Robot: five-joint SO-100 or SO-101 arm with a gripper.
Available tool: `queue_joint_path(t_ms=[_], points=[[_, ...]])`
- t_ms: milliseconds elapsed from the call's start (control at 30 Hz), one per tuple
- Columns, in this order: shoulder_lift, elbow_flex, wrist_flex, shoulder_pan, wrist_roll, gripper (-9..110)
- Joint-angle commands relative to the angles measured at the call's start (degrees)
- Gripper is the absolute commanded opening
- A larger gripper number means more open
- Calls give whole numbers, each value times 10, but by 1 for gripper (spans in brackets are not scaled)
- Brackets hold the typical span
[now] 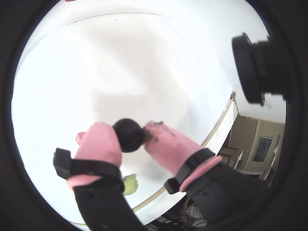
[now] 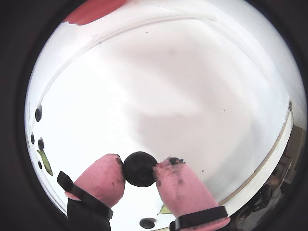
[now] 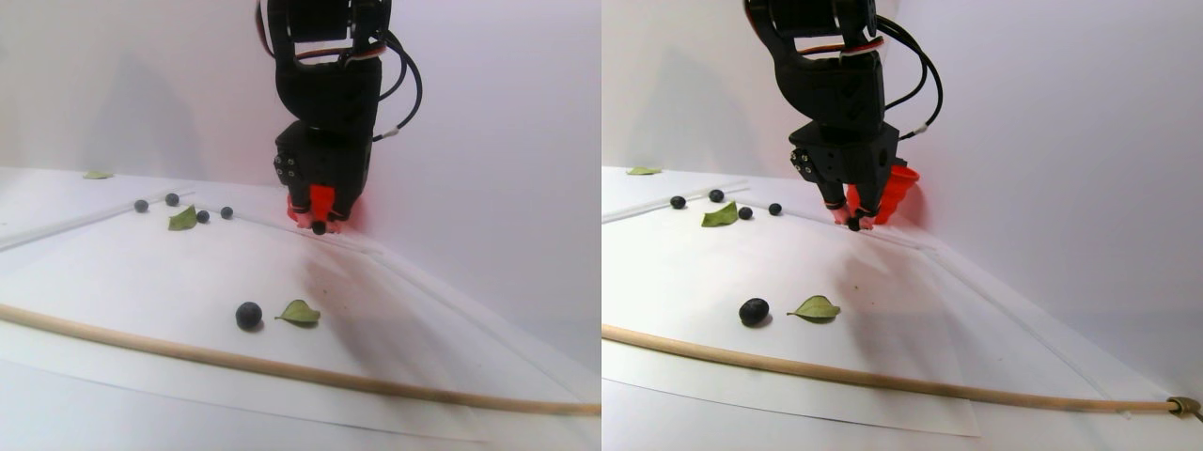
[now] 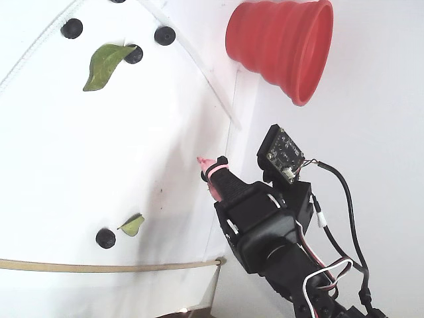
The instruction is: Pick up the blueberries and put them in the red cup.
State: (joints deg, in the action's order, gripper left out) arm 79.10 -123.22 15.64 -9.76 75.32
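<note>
Claw (image 2: pixel 139 175) pinches one blueberry (image 2: pixel 139 168) between pink pads, lifted above the table (image 4: pixel 119 146). Red cup (image 4: pixel 281 43) lies at about 1 o'clock from the claw in the fixed view, well apart.

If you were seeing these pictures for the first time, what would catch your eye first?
Probably the dark berry pinched between the gripper's pink jaws, low in both wrist views. Next, the bright red cup at the top of the fixed view, on the white surface beyond the arm. Loose berries and green leaves lie scattered on the white sheet.
</note>
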Motion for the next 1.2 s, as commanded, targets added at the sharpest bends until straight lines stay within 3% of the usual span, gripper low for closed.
queue_joint_path(t_ms=[0, 1167], points=[[68, 35, -4, -1, 5, 11], [113, 134, -33, 22, 50, 12]])
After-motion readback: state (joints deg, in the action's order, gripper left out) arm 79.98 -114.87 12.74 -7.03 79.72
